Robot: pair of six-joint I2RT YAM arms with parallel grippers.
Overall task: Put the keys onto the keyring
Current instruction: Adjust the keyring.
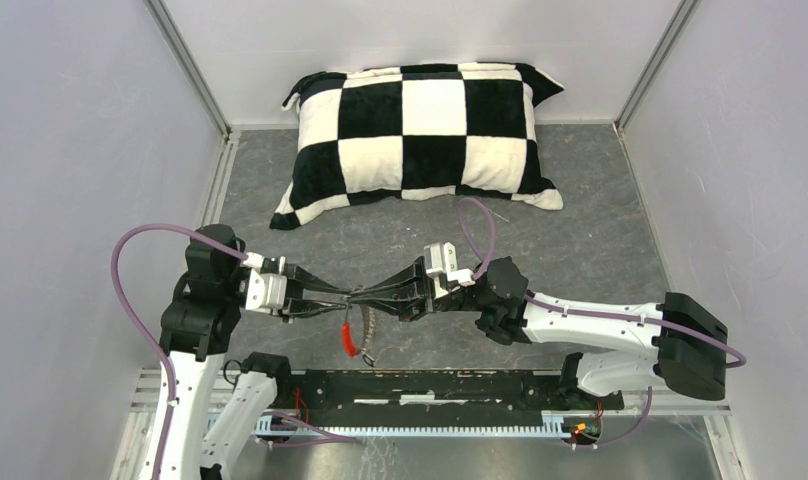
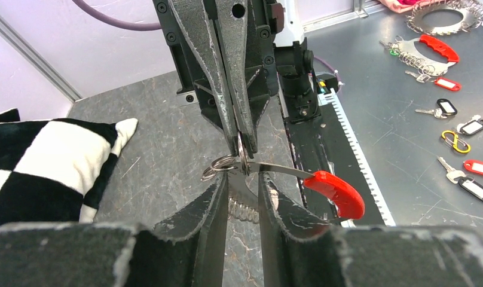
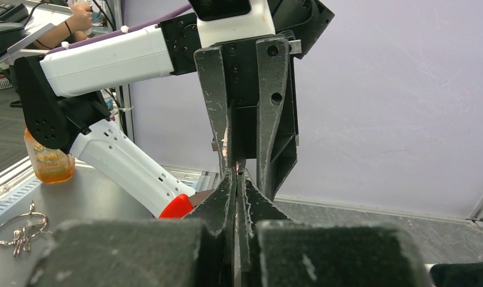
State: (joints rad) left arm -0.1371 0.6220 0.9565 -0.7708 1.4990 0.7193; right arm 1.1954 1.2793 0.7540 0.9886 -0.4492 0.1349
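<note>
both hands meet over the counter (image 1: pixel 580 240): right hand (image 1: pixel 417 292) clenched on the keyring (image 2: pixel 332 190), left hand (image 2: pixel 242 179) part-open around it. feed slowly, hold steady.

Keyring partly hidden between pincers

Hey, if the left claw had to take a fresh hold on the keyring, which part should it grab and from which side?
Probably the bare silvery wire just beside the red section of the keyring, coming from the left arm's own side, level with the loop. The right claw already pinches the loop's middle, and the coil hangs loose below, so the wire offers a firmer, thinner bite.
</note>
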